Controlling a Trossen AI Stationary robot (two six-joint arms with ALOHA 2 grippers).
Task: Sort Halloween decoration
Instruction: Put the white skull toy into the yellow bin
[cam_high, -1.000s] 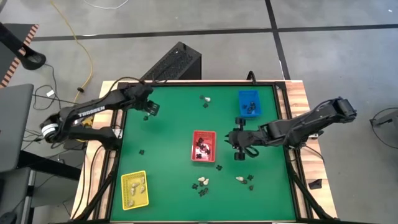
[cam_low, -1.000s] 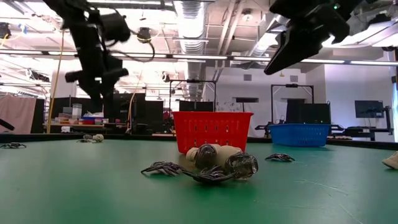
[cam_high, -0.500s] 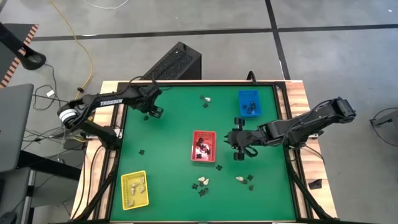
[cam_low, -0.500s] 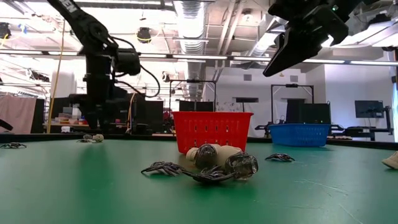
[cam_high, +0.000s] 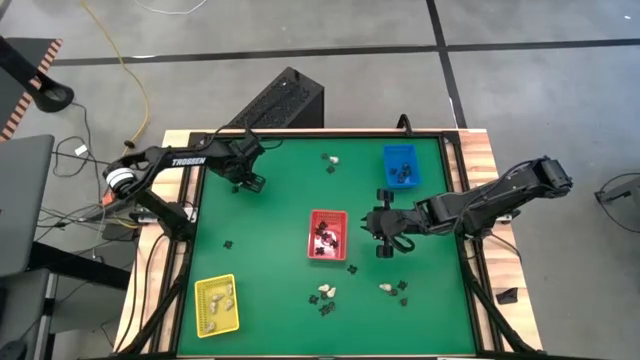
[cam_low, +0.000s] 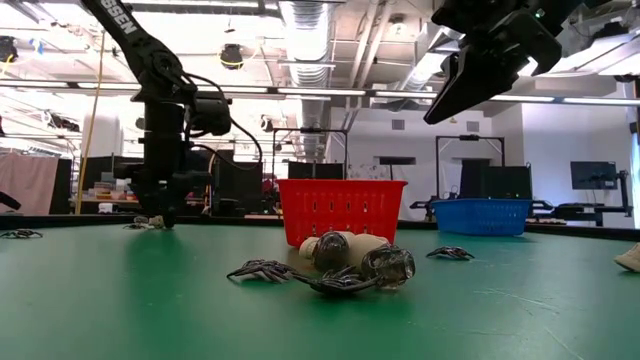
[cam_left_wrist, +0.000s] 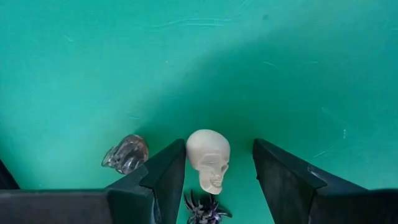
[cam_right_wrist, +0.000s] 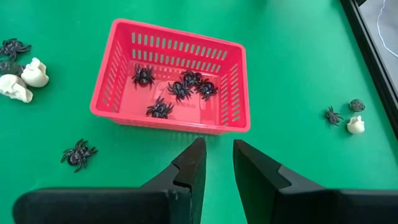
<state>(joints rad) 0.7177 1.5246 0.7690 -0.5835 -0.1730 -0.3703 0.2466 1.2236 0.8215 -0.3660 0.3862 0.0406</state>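
The Halloween decoration lies scattered on the green table. My left gripper (cam_left_wrist: 219, 144) (cam_high: 245, 181) is open at the far left, pointing steeply down, with a cream skull (cam_left_wrist: 208, 158) between its fingers. A clear skull (cam_left_wrist: 126, 154) and a black spider (cam_left_wrist: 205, 211) lie right beside it. My right gripper (cam_right_wrist: 219, 144) (cam_high: 385, 236) hangs above the table just right of the red tray (cam_high: 327, 250), slightly open with nothing between its fingers. The red tray (cam_right_wrist: 112, 87) holds several black spiders (cam_right_wrist: 180, 87). My left gripper comes at the cream skull from above, one finger on either side. One finger (cam_left_wrist: 171, 163) stands right against the skull's side (cam_left_wrist: 189, 154); I cannot tell whether it touches. The skull lies on the table.
A blue tray (cam_high: 401, 166) stands at the far right. A yellow tray (cam_high: 216, 303) with cream pieces is at the near left. Loose pieces lie at the far middle (cam_high: 328, 160), in front of the red tray (cam_high: 325, 294) and toward the near right (cam_high: 390, 288).
My left gripper has come down to the table at the far left and tipped to point more steeply down, ending around the small pieces there. Its fingers have stayed open. My right gripper has kept still.
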